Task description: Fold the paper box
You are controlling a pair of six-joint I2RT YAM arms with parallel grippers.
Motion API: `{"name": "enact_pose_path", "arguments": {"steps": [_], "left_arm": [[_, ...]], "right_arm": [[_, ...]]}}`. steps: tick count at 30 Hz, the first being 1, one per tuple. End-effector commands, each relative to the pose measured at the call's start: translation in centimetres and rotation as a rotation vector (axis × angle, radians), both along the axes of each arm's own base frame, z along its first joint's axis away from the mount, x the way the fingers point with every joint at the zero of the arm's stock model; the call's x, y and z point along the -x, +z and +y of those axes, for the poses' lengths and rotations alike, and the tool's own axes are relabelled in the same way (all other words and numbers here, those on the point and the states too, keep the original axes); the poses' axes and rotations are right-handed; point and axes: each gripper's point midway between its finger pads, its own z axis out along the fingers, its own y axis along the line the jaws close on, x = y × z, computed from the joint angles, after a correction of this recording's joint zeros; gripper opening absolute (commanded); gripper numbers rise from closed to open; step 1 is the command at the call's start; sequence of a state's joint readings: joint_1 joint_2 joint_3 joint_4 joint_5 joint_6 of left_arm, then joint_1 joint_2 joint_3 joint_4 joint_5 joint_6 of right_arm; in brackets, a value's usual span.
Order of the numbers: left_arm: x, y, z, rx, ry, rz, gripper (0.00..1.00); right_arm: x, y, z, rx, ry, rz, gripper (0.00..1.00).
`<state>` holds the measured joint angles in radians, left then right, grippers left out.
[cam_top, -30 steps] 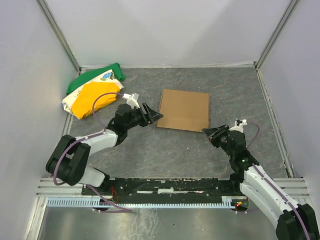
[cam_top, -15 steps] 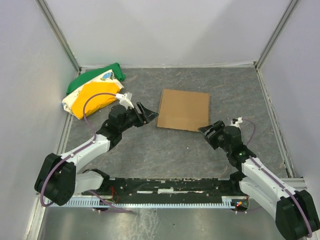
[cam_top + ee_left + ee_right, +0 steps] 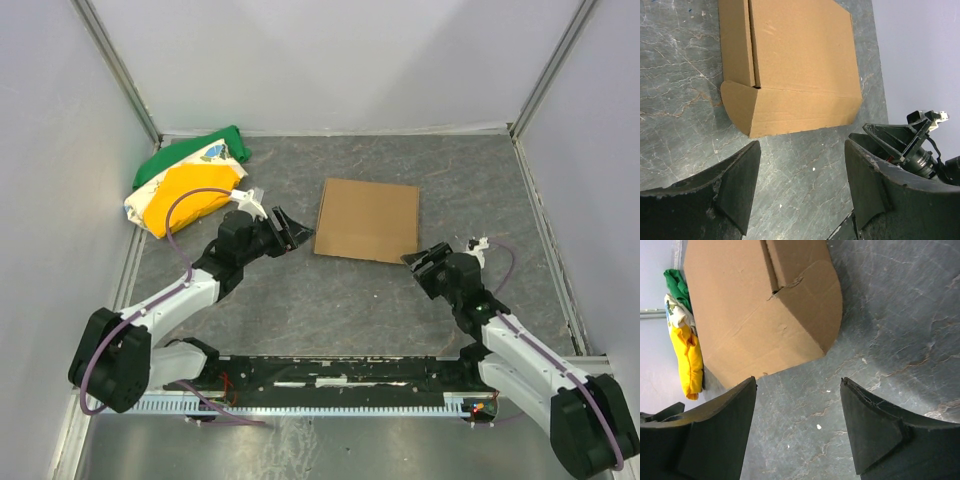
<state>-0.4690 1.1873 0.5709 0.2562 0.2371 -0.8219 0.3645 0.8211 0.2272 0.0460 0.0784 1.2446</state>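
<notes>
The paper box (image 3: 368, 219) lies flat on the desk (image 3: 330, 290), between the two arms. The left jaws face its left edge, the right jaws face its near right corner and seem nearer. Both stand wide, holding nothing.
</notes>
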Motion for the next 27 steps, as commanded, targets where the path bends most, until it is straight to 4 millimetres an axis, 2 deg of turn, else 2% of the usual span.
{"name": "enact_pose_path", "arguments": {"steps": [1, 10, 13, 18, 20, 25, 27], "left_arm": [[-0.5, 1.5, -0.2, -0.027, -0.024, -0.082, 0.75], [-0.7, 1.7, -0.4, -0.020, -0.029, -0.081, 0.74], [-0.6, 1.4, -0.5, -0.022, -0.032, -0.074, 0.74], [-0.7, 0.9, -0.6, -0.023, -0.036, -0.061, 0.74], [-0.7, 0.8, -0.7, -0.023, -0.039, -0.057, 0.74], [-0.8, 1.0, -1.0, -0.018, -0.052, -0.059, 0.74], [-0.7, 1.1, -1.1, -0.016, -0.061, -0.060, 0.75]], "right_arm": [[-1.1, -0.1, -0.7, 0.008, -0.055, -0.052, 0.76], [-3.3, 0.2, 0.1, -0.032, -0.063, -0.134, 0.72], [-3.9, 0.9, 0.6, -0.069, -0.059, -0.166, 0.69], [-4.5, 0.9, 1.3, -0.113, -0.060, -0.157, 0.64], [-4.5, 0.6, 1.3, -0.123, -0.067, -0.148, 0.55], [-4.1, 0.9, 1.0, -0.133, -0.075, -0.161, 0.14], [-3.9, 1.5, 1.0, -0.147, -0.075, -0.174, 0.04]]}}
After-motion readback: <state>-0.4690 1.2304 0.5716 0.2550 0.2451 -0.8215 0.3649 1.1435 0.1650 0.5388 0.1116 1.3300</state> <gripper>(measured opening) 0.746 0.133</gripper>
